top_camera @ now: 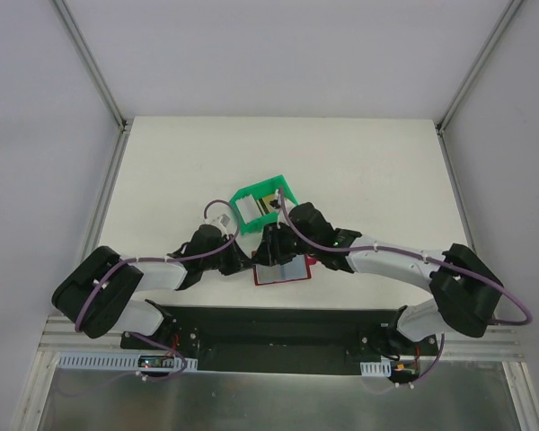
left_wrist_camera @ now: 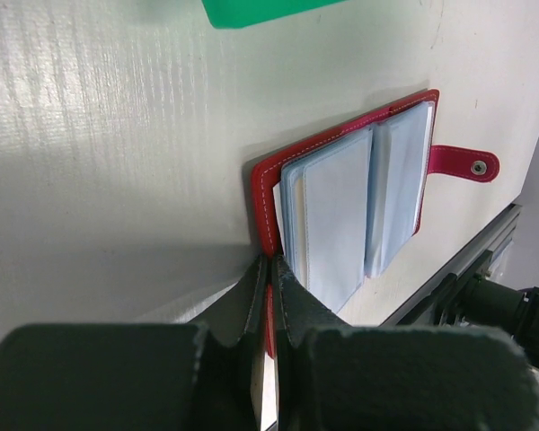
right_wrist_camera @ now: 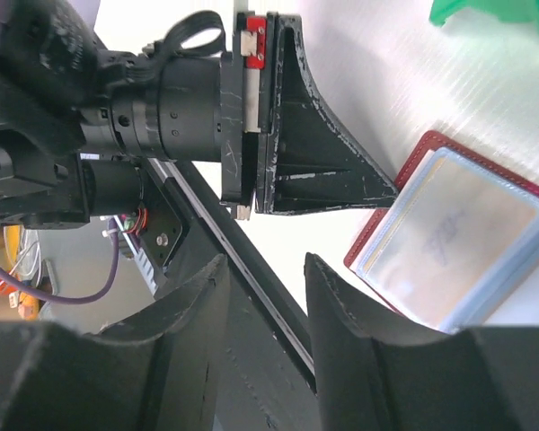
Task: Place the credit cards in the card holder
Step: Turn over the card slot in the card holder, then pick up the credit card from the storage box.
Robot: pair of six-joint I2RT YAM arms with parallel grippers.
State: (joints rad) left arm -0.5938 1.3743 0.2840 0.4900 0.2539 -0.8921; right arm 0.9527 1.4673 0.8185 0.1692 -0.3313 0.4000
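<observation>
The card holder point(left_wrist_camera: 337, 211) lies open on the white table, dark red cover down and pale blue-grey pockets up, with its snap tab point(left_wrist_camera: 467, 164) sticking out at the side. My left gripper point(left_wrist_camera: 269, 269) is shut on the edge of its red cover. In the right wrist view the top pocket of the card holder point(right_wrist_camera: 458, 238) shows a pale card face with a faint blue scribble. My right gripper point(right_wrist_camera: 265, 274) is open and holds nothing, hovering just beside the holder's near corner. Something small and yellowish, perhaps one of the credit cards point(top_camera: 269, 203), lies in the green bin.
A green plastic bin point(top_camera: 251, 199) stands just beyond the card holder point(top_camera: 283, 270), close to both wrists. My two grippers, left point(top_camera: 251, 258) and right point(top_camera: 273, 251), meet over the holder. The black mounting rail point(top_camera: 278, 323) runs along the table's near edge.
</observation>
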